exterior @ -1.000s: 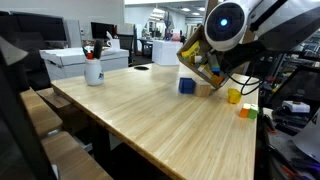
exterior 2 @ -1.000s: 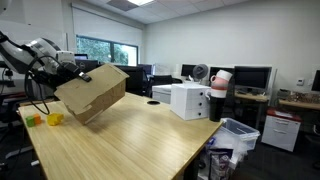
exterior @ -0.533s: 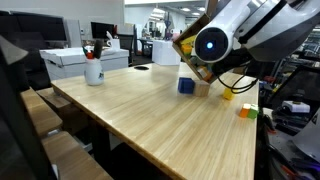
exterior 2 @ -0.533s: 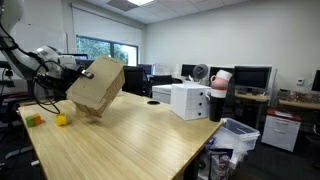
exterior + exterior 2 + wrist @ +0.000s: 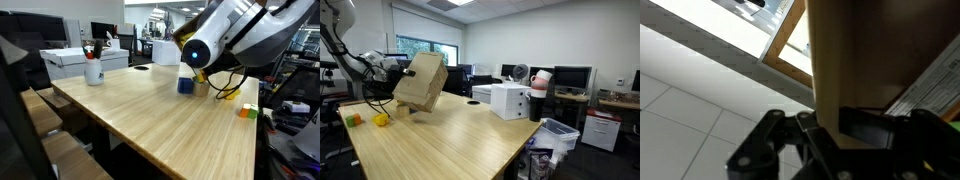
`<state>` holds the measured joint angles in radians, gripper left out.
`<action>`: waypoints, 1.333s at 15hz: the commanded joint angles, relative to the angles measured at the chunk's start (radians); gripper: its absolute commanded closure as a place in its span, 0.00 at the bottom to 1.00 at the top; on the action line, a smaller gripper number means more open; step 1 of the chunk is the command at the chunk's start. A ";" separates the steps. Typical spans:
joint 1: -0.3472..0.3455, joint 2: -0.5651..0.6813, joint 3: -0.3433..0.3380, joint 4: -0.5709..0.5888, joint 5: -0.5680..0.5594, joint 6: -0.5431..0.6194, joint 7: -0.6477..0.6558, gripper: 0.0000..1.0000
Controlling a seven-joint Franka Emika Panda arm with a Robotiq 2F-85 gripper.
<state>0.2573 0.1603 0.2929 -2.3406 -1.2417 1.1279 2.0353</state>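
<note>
Pinching one wall of the cardboard box [image 5: 422, 82], my pincer [image 5: 826, 122] is pressed tight on it; the box hangs tilted over the desk [image 5: 460, 140] near its end edge, beside a yellow object [image 5: 381, 120].

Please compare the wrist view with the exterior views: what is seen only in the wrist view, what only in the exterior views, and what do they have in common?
Only the wrist view shows the fingers from close up, shut on one wall of the cardboard box, with pale ceiling panels behind.
Only an exterior view shows that box as a whole, tilted over the wooden table, with a yellow object and a white box on the table.
Both share the cardboard box; the wrist view gives only one wall of it.
</note>
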 commanded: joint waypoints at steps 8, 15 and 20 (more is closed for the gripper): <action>0.047 0.162 -0.024 0.106 -0.202 -0.274 0.106 0.95; 0.045 0.206 -0.033 0.129 -0.286 -0.412 0.117 0.95; 0.043 0.218 -0.034 0.131 -0.328 -0.463 0.124 0.95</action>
<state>0.2941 0.3668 0.2668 -2.2119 -1.5345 0.7164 2.1394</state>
